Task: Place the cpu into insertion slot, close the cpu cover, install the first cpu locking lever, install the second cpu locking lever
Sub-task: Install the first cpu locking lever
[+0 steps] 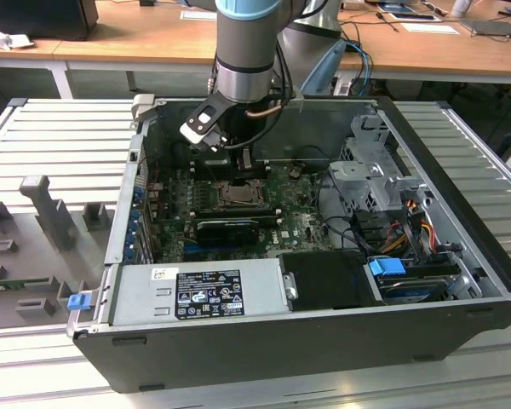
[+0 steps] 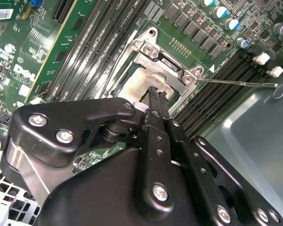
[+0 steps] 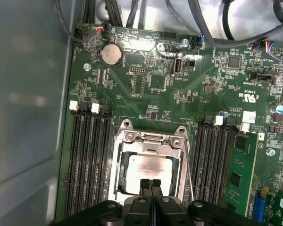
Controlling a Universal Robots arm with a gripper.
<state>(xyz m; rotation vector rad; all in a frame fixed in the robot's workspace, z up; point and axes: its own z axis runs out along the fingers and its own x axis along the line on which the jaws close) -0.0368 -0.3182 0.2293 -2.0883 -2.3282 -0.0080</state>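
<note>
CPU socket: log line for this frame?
chip: in socket | cover: looks down around chip | claw: shut, tips over chip, nothing visibly held

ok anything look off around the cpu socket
One thing: a thin locking lever sticks out sideways from the insertion slot, not tucked along its rim. The cpu sits flat inside, with the cpu cover down around it.
</note>
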